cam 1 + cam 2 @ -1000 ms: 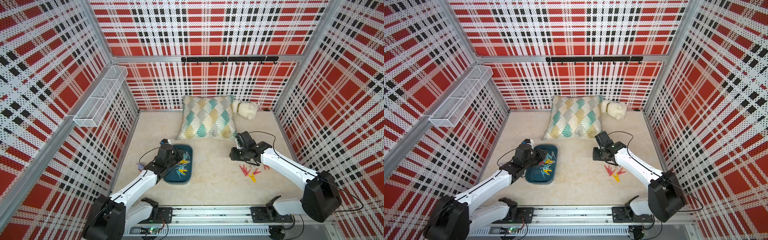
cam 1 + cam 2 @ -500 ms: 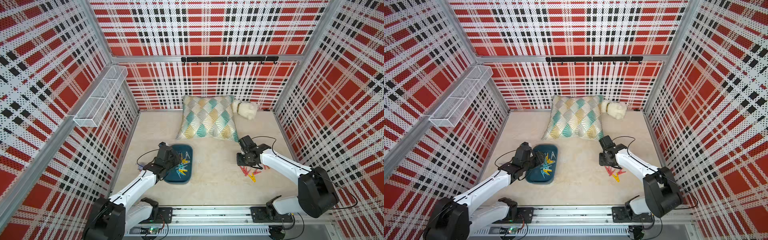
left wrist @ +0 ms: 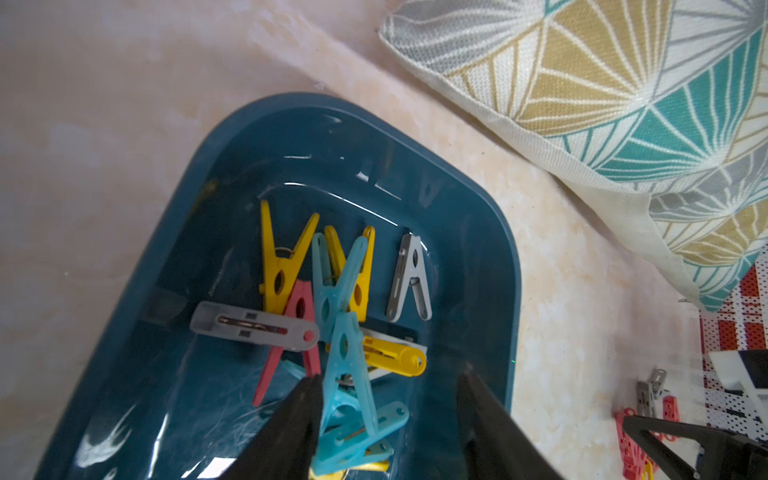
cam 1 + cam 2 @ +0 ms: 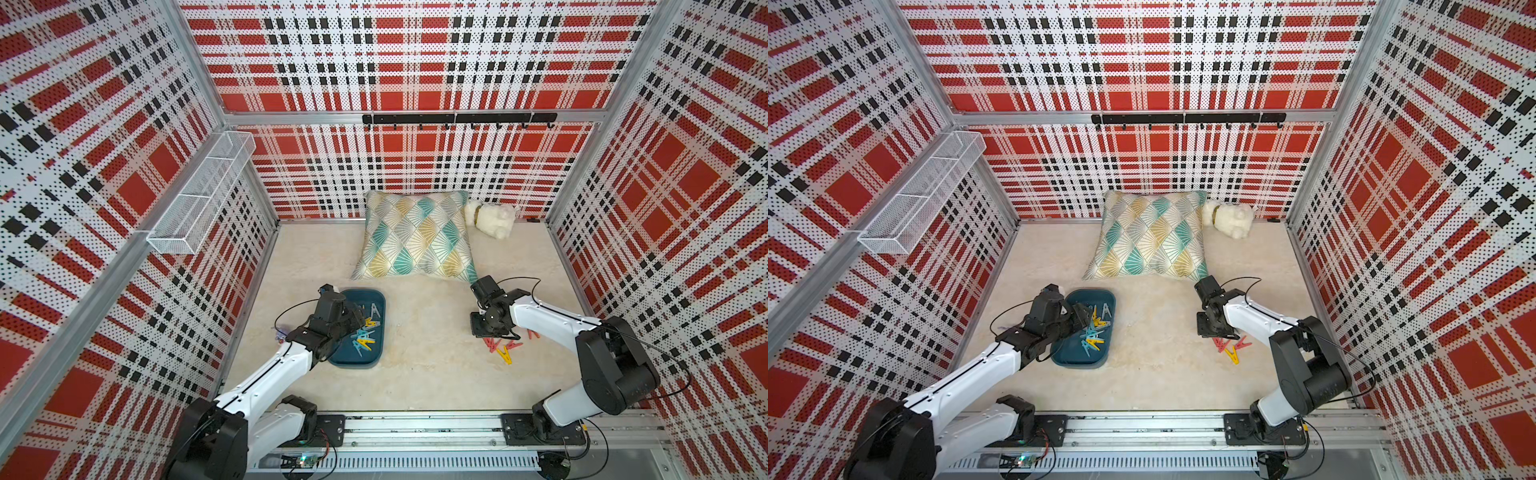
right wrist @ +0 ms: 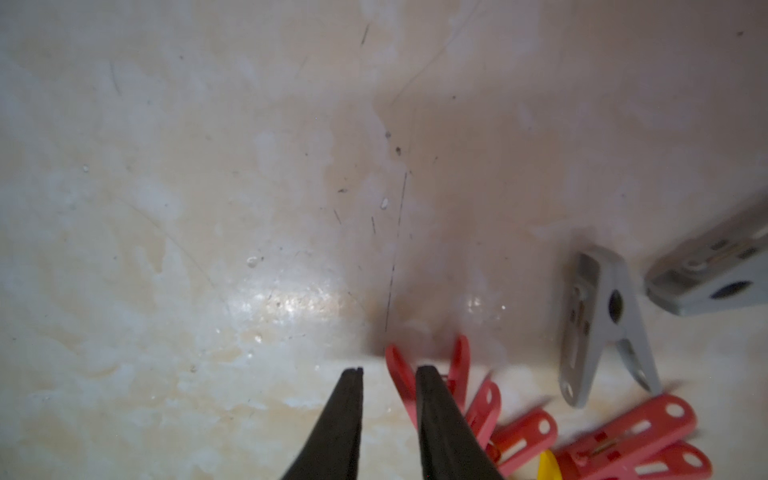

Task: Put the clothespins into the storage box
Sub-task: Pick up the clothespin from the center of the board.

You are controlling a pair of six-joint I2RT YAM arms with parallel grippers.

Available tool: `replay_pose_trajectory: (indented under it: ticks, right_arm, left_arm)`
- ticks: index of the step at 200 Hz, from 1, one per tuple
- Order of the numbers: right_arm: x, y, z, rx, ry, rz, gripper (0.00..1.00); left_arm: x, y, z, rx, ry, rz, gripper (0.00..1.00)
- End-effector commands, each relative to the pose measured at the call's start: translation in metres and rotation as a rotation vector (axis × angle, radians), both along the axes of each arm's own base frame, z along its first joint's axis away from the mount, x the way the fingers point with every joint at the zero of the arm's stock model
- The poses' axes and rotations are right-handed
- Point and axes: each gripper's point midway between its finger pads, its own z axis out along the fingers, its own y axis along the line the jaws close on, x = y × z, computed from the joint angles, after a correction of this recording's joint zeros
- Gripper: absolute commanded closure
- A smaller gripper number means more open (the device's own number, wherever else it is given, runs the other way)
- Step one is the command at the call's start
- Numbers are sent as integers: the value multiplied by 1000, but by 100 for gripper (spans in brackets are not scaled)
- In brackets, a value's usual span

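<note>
Sorting is partway done. In both top views the shallow dark teal plastic storage box (image 4: 381, 332) sits lower left of centre on the pale marbled bench (image 4: 428, 365). It holds about 10 yellow, blue, grey and red plastic clothespins (image 3: 332, 291).

The left claw (image 3: 388, 376) hangs over the box with its jaws wide. 1 light blue clothespin (image 3: 347, 365) leans against a finger, unclamped, so this looks like a drop-off.

Lower right of centre, a few loose clothespins (image 4: 503, 347) in red, yellow and grey lie on the bench. The right claw (image 5: 388, 369) sits low beside them, jaws narrow with 1 leg of a red clothespin between. That clothespin (image 5: 397, 370) straddles 1 finger.

Next, the right claw likely closes on that pin and lifts it.
</note>
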Motion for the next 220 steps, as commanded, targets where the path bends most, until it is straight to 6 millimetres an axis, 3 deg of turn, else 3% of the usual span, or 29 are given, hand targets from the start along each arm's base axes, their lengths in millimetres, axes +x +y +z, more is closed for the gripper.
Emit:
replay_pose_trajectory:
  ticks: [1,58,94,149,220]
  right_arm:
    - [5,-1,-5,-13,-9,3,74]
    - [7,-3,-9,-32,-9,-3,87]
    - [12,4,0,11,-27,-14,97]
    - [22,41,33,199,-58,-2,99]
    - [37,114,88,457,-95,50,99]
  left_arm:
    - [8,-11,18,-34,-50,-18,43]
    - [8,-18,19,-47,-53,-29,44]
    - [9,-29,27,-68,-69,-57,44]
    - [1,-70,41,-223,-109,-157,39]
    - [-15,-122,45,-392,-119,-282,38]
